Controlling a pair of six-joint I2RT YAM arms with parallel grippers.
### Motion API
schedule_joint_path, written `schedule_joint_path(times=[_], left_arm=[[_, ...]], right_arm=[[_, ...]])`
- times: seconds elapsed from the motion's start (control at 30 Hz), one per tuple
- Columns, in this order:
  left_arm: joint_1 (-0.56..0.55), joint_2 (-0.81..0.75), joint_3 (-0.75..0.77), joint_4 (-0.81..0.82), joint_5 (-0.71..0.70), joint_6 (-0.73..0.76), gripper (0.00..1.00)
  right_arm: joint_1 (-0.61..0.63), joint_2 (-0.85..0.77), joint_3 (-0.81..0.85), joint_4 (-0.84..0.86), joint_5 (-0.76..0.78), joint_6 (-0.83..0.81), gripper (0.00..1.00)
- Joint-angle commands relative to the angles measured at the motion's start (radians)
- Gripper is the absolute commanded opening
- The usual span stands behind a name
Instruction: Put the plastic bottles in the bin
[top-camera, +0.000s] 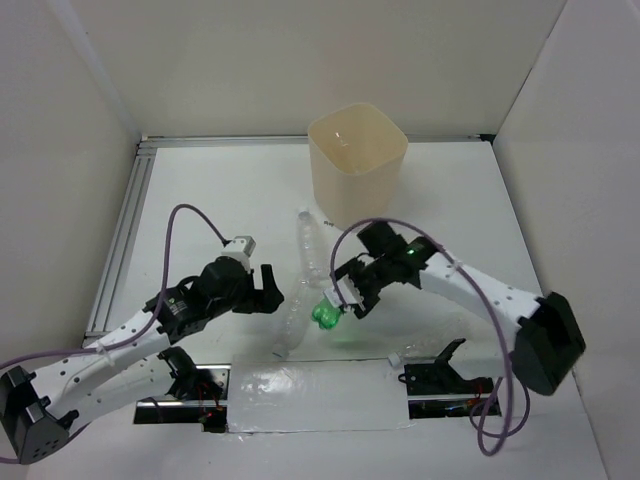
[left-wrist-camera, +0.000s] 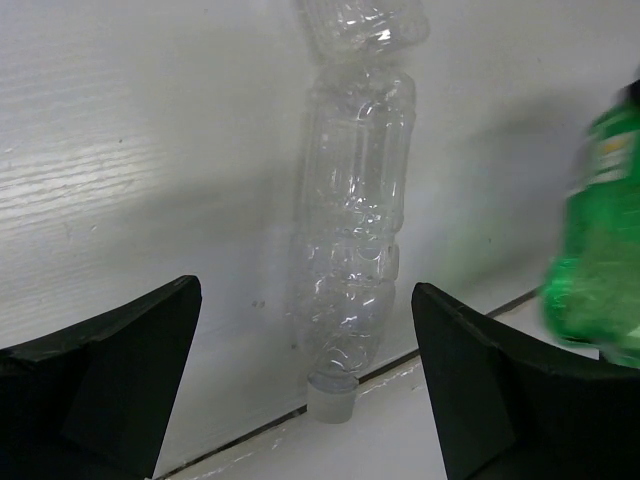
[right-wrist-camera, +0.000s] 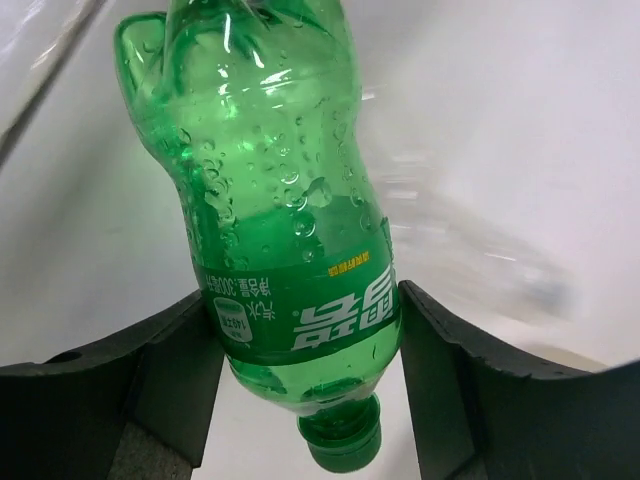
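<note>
The cream bin (top-camera: 357, 165) stands at the back centre. My right gripper (top-camera: 343, 300) is shut on a bright green bottle (top-camera: 327, 316), held by its labelled neck end (right-wrist-camera: 290, 300) with the green cap toward the camera, above the table. Two clear bottles lie end to end in front of the bin: one nearer it (top-camera: 312, 248), one nearer me (top-camera: 292, 322). My left gripper (top-camera: 268, 290) is open, just left of the near clear bottle (left-wrist-camera: 350, 260), whose white cap (left-wrist-camera: 332, 398) lies between the fingers (left-wrist-camera: 120, 370). The green bottle shows at the right edge of the left wrist view (left-wrist-camera: 600, 250).
White walls enclose the table on three sides. An aluminium rail (top-camera: 120, 240) runs along the left edge. A taped seam (top-camera: 310, 395) crosses the near edge between the arm bases.
</note>
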Motion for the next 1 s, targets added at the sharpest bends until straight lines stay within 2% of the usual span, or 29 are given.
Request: schedule_joint_path(times=[0.0,0.07,0.1,0.23,0.37,0.47,0.53,0.57,0.63,0.7,0.9,0.97], left_arm=[[-0.005,0.012,-0.026,0.143,0.074,0.04,0.99],[-0.014,0.022,-0.037,0.182,0.088,0.054,0.99],[-0.014,0.022,-0.037,0.192,0.1,0.063,0.99],[-0.025,0.072,-0.037,0.214,0.131,0.097,0.99],[-0.057,0.127,-0.026,0.26,0.131,0.107,0.99],[-0.096,0.172,-0.017,0.281,0.105,0.107,0.99],[-0.108,0.196,-0.017,0.301,0.092,0.095,0.99],[-0.12,0.224,-0.017,0.311,0.083,0.095,0.99],[-0.146,0.259,-0.017,0.311,0.042,0.072,0.99],[-0.166,0.305,0.008,0.286,-0.012,0.042,0.99],[-0.24,0.483,0.09,0.206,-0.179,-0.038,0.99],[-0.269,0.528,0.11,0.171,-0.225,-0.083,0.94]], right_arm=[[-0.032,-0.194,0.192,-0.031,-0.107,0.207,0.3],[-0.032,-0.204,0.314,0.041,-0.035,0.302,0.29],[-0.032,-0.204,0.354,0.081,-0.001,0.407,0.29],[-0.077,-0.112,0.553,0.332,0.175,0.612,0.29],[-0.17,0.066,0.704,0.414,0.366,0.755,0.32],[-0.27,0.205,0.805,0.423,0.375,0.828,0.36],[-0.324,0.309,0.866,0.396,0.366,0.878,0.42],[-0.345,0.342,0.943,0.339,0.319,0.894,0.56],[-0.391,0.411,0.999,0.3,0.298,0.949,0.74],[-0.419,0.422,1.033,0.27,0.248,0.97,0.99],[-0.5,0.339,0.996,0.311,0.146,1.112,0.99],[-0.538,0.289,0.977,0.326,0.104,1.193,0.99]])
